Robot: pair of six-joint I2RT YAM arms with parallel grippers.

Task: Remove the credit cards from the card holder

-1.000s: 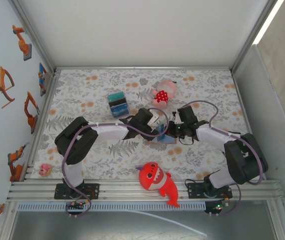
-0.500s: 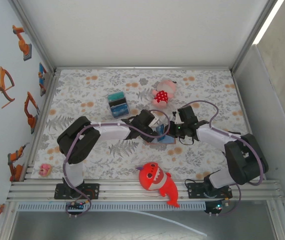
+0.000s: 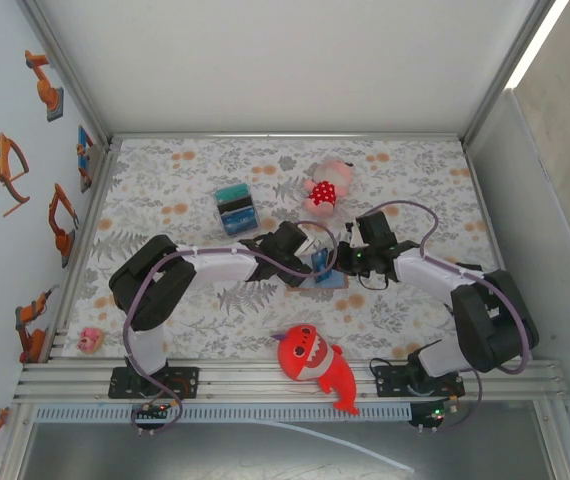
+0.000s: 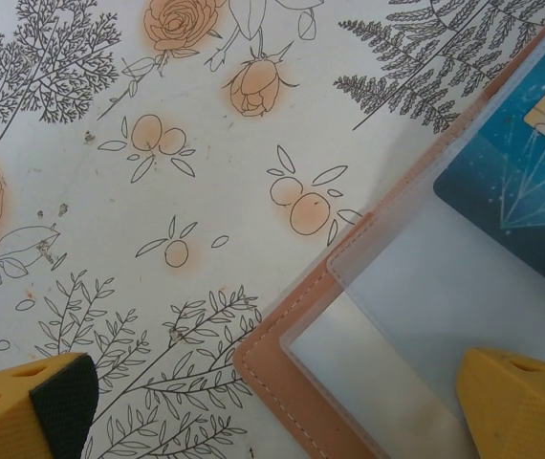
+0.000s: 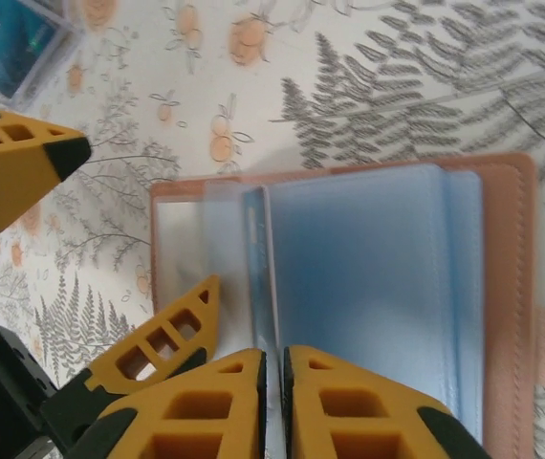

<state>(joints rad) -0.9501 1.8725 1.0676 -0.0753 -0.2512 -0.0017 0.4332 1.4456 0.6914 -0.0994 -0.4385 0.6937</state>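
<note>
Extraction well along: one credit card [image 4: 531, 182] sits sleeved in the open card holder [image 5: 512, 268], left fingers [image 4: 33, 406] spread at its nine o'clock, right fingers [image 5: 349, 411] nearly pinched, grip unclear.

I see the surface [image 3: 415, 170] covered in a print of grey ferns and orange flowers. The tan card holder [image 3: 331, 282] lies open on it near the middle. Beyond the holder sit a clear box with teal, black and blue cards in it, to the left, and a pink plush toy [image 3: 325, 187]. On the holder's near side lies a red shark plush [image 3: 310, 362]. Far to the holder's near left, a small pink toy [image 3: 90, 340] lies at the edge.
</note>
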